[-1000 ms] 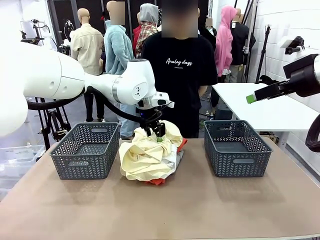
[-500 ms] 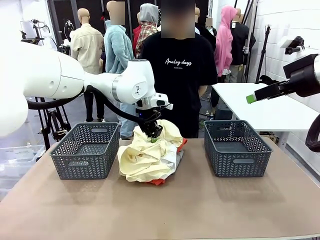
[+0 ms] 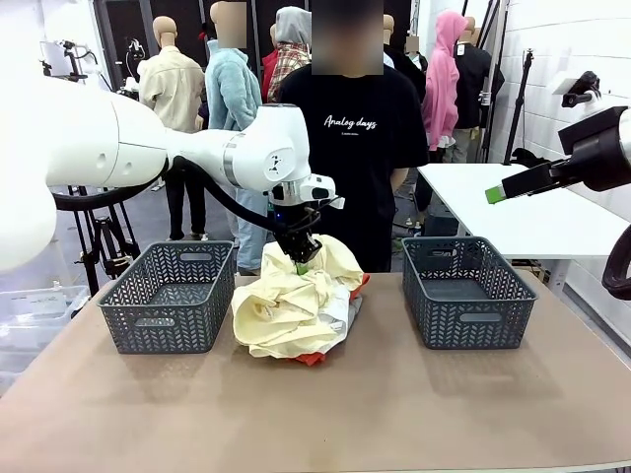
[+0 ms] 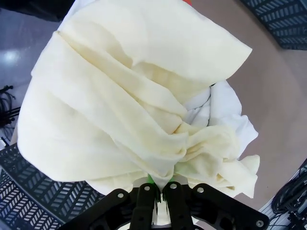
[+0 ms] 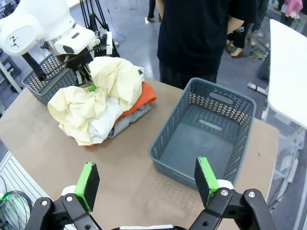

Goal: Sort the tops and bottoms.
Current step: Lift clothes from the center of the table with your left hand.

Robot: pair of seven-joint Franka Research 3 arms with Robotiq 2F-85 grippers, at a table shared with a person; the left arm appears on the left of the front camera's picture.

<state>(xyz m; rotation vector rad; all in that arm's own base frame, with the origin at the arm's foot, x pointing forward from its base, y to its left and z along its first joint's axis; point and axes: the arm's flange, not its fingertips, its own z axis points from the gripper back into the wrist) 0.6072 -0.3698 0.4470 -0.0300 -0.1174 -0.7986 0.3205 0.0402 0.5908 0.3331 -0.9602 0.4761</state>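
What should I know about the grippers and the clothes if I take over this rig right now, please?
Left gripper: shut on the pale yellow garment, at the top of the pile.
Right gripper: open, holding nothing, raised off to the right.
Pile: mid-table, between the left basket and the right basket; the white garment, orange-red garment and light grey garment lie under the yellow one.
Done: the grasp only.
Left: sort all four garments.

Crumpled pale yellow garment [image 3: 281,313] bunches in the left gripper's [image 3: 300,264] pinch; white garment [image 5: 103,123], orange-red garment [image 5: 140,97] and grey garment [image 5: 127,120] lie heaped below it.
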